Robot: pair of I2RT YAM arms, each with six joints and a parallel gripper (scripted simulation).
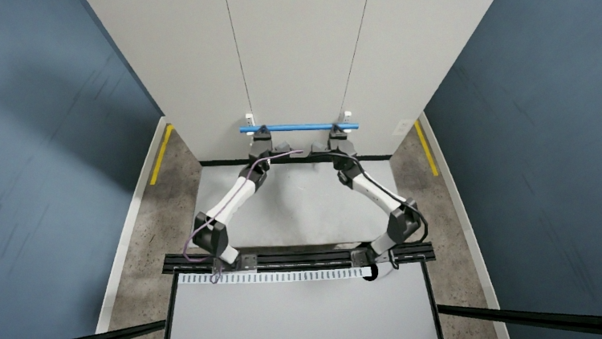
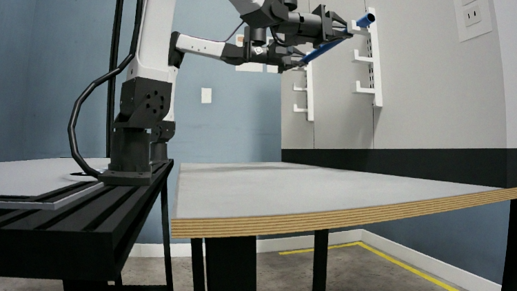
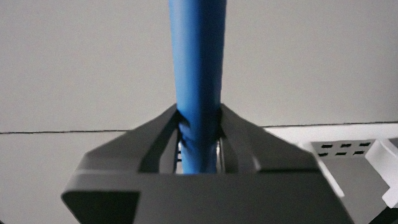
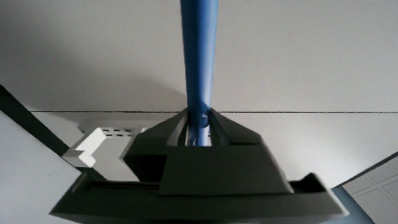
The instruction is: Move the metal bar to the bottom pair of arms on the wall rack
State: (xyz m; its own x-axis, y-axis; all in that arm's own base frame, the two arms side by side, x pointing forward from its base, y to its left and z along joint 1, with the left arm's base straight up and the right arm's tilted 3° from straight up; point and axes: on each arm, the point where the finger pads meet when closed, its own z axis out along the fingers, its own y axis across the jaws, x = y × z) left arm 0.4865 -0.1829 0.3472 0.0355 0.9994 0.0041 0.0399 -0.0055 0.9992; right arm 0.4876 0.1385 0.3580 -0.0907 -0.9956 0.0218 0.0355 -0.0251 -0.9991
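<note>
The blue metal bar (image 1: 298,126) (image 2: 329,45) (image 3: 198,60) (image 4: 199,55) is level along the wall, at the top pair of rack arms. Its near end is behind the lip of the near top arm (image 2: 357,29); whether it touches that arm is unclear. My left gripper (image 1: 263,128) (image 2: 304,61) (image 3: 198,111) is shut on the bar near one end. My right gripper (image 1: 335,126) (image 2: 349,34) (image 4: 199,111) is shut on it near the other end. The bottom pair is a near arm (image 2: 365,89) and a far arm (image 2: 300,109), both bare. The far top arm is mostly hidden.
The rack's uprights (image 2: 376,72) (image 2: 310,103) stand on the wall. A middle pair of upturned arms (image 2: 364,58) (image 2: 300,88) sticks out between top and bottom, directly below the bar. A grey table (image 1: 303,202) (image 2: 289,192) lies below, against the wall.
</note>
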